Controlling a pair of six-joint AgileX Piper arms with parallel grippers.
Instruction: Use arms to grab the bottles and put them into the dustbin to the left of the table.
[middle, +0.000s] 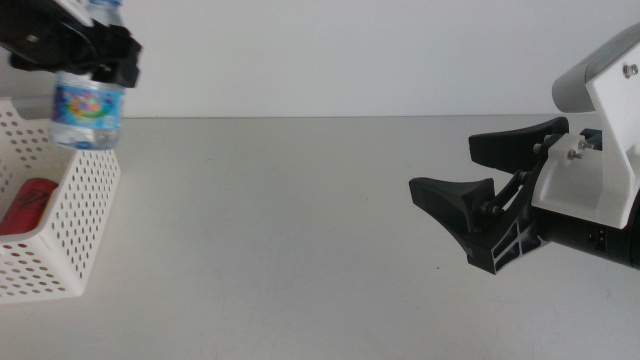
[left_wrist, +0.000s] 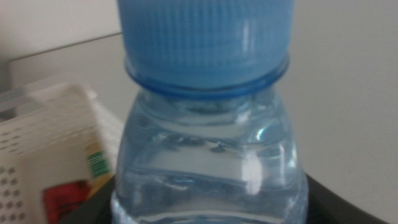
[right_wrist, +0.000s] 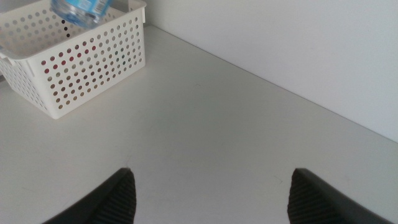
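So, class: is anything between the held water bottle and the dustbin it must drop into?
Nothing visible. The left gripper holds the water bottle above the dustbin's right edge; only open air lies between them. The right gripper waits open, far right.

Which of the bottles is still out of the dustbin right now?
The blue-capped water bottle, held by the left gripper above the dustbin. The red can already lies inside. The right gripper waits open.

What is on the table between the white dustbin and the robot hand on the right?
Nothing: the middle view shows bare table between the dustbin and the right gripper.
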